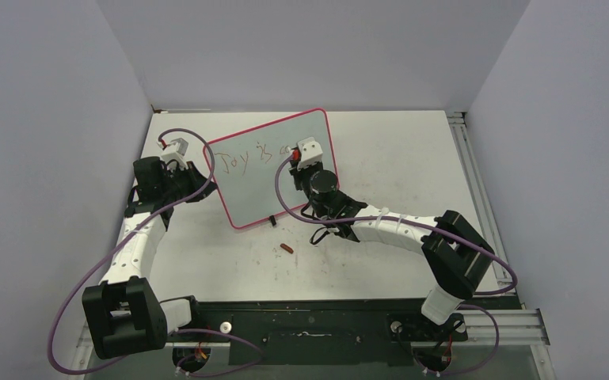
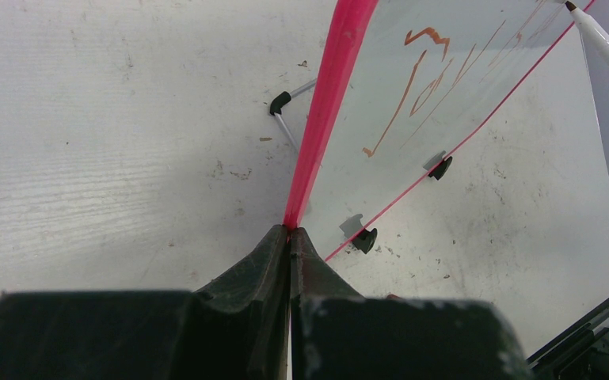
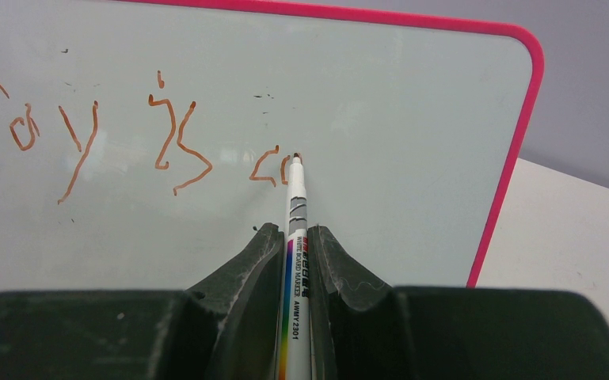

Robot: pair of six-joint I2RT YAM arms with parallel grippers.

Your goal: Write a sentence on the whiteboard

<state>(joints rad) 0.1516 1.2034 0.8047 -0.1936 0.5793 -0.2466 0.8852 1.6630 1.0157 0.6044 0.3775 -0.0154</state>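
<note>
The whiteboard (image 1: pixel 273 170) with its pink-red frame stands tilted on the table. It also shows in the left wrist view (image 2: pixel 412 142) and the right wrist view (image 3: pixel 380 119). The sentence (image 3: pixel 87 134) reads "Joy is c" plus a started letter, in reddish-brown; it shows in the top view (image 1: pixel 245 157) too. My left gripper (image 2: pixel 290 234) is shut on the board's left frame edge (image 2: pixel 325 103). My right gripper (image 3: pixel 294 234) is shut on a white marker (image 3: pixel 296 237), whose tip (image 3: pixel 296 159) touches the board at the started letter.
A small reddish-brown marker cap (image 1: pixel 286 248) lies on the table in front of the board. The board's black feet (image 2: pixel 364 237) rest on the scuffed tabletop. Grey walls close in left, right and back. A metal rail (image 1: pixel 475 182) runs along the right edge.
</note>
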